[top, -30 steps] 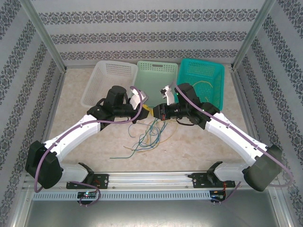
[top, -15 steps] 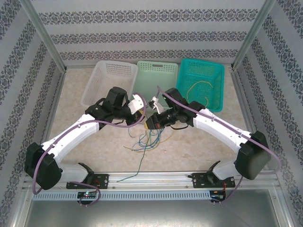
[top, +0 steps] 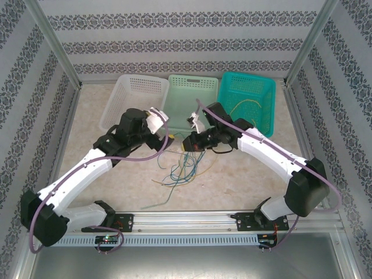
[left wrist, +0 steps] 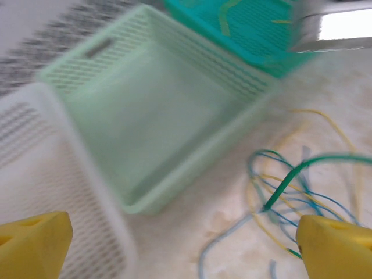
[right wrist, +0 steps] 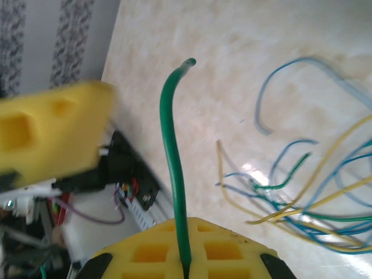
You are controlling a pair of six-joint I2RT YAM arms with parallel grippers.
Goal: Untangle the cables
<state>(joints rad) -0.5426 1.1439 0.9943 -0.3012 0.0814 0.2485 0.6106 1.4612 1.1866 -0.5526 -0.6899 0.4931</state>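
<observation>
Cables (top: 179, 170) tangled on counter (top: 244, 181), before baskets. Right pincer (right wrist: 186, 228) clamped on green cable (right wrist: 173, 157), end sticking up. Left pincer (left wrist: 185, 241) wide open, near pale-green basket (left wrist: 145, 116).

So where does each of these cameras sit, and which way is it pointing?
Top external: fixed above and behind, looking down on the table and cables; the left arm and right arm show whole.
Left wrist: on the left arm, facing the pale green basket; the left jaws, wide apart, at the bottom corners.
Right wrist: on the right arm, looking down at the tabletop; the right jaws shut on a green cable.
Shared: both wrist views catch the tangled cables.
</observation>
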